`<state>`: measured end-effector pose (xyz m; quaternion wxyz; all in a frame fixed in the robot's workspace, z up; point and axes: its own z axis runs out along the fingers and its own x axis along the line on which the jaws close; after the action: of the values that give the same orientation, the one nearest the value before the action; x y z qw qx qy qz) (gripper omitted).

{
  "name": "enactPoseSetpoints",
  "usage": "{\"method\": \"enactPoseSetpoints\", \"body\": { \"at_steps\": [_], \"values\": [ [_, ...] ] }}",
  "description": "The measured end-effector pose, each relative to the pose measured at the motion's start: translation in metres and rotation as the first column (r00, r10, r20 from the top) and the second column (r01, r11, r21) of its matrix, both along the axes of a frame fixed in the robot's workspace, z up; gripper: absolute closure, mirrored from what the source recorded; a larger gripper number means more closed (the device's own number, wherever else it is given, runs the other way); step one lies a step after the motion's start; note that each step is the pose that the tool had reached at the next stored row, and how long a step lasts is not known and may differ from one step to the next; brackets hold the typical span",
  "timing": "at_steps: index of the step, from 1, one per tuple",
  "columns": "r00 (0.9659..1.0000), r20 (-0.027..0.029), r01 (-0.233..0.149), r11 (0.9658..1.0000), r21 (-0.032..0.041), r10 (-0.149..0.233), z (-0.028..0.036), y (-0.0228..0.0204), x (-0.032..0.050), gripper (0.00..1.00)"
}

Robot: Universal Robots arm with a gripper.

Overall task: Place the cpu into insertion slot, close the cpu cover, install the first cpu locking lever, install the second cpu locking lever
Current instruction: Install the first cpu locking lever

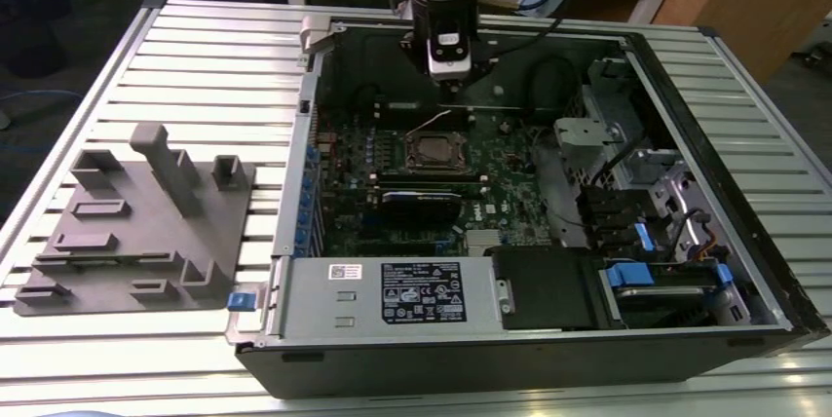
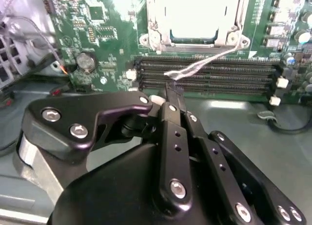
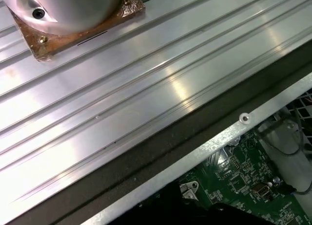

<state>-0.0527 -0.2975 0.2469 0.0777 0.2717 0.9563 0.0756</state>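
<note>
- Gripper (image 2: 171,91): matte black linkage fingers with bright screw heads, drawn together to a narrow tip with nothing seen between them; poised over the memory slots (image 2: 209,74), beside the socket.
- Cpu (image 2: 195,13): flat pale metal square, seated in the insertion slot (image 1: 431,152) mid-motherboard.
- Cpu cover (image 2: 156,20): thin silvery frame lying around the chip.
- Locking lever (image 2: 204,63): thin bent wire, standing clear across the memory slots.
- Computer case (image 1: 728,144): open dark metal tower, laid on a ribbed aluminium table (image 3: 122,88).
</note>
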Motion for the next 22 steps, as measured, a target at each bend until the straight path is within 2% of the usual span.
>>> {"method": "enactPoseSetpoints", "body": {
  "at_steps": [3,9,17,22],
  "values": [
    [1.0000,-0.0002,0.000,1.0000,0.0022,0.000,0.0034,-0.0001,0.0000,0.89],
    [1.0000,0.0006,0.000,1.0000,0.0023,0.000,0.0034,-0.0002,-0.0010,0.89],
    [1.0000,0.0008,0.000,1.0000,0.0015,0.000,-0.0031,-0.0010,-0.0030,0.89],
    [1.0000,0.0008,0.000,1.0000,0.0006,0.000,-0.0059,-0.0045,-0.0060,0.89]
  ]
}}
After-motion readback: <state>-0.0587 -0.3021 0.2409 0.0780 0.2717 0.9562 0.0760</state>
